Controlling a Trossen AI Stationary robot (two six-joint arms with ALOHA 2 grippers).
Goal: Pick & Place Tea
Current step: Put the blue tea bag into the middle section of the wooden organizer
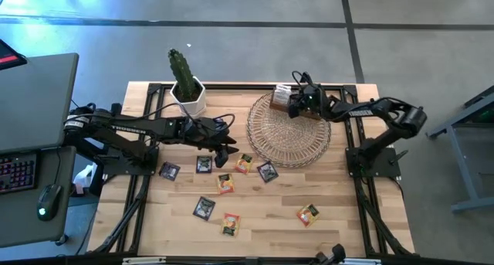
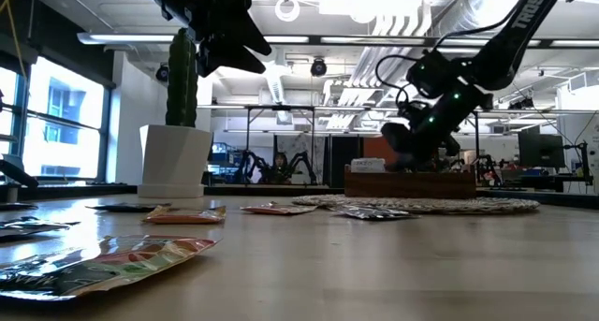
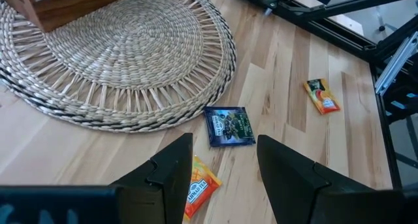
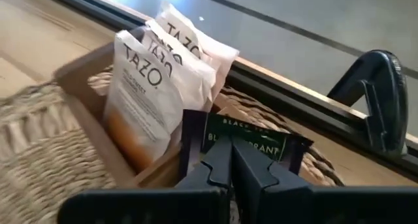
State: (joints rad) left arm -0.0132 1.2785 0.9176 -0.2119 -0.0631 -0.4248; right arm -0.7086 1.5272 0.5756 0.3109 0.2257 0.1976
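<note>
Over the wooden box [image 4: 98, 129]: dark sachet [image 4: 261, 145] behind right gripper [image 4: 230, 168], fingers together.

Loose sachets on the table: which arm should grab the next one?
Left, probably. The left pincer hangs open above the loose sachets, with a dark sachet just ahead. The right pincer is shut on a black sachet at the wooden box.

Overhead camera straight down on the whole table [image 1: 262, 219], low camera at tabletop height facing the room, left wrist camera well above the table beside the wicker mat [image 3: 117, 61], right wrist camera closest, at the mat's box [image 4: 98, 119], mat shared by all.
</note>
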